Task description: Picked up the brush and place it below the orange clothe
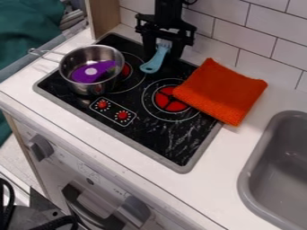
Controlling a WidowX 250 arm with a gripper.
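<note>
The black gripper (pixel 163 44) hangs down over the back of the black stove top, near the tiled wall. Directly below it and partly hidden by it is the light blue brush (pixel 155 62), its handle pointing toward the front left and its head up at the gripper. Whether the gripper holds the brush is unclear. The orange cloth (pixel 223 91) lies to the right of the brush, across the stove's right edge and onto the white counter, covering part of the right burner.
On the stove's left (pixel 168 152) stands a metal pot (pixel 103 87) with a purple object (pixel 101 72) inside, its handle toward the back left. A grey sink (pixel 254 164) is set into the counter at the right. White tiles (pixel 258 45) rise behind, and a wooden panel (pixel 105 15) stands at the back left.
</note>
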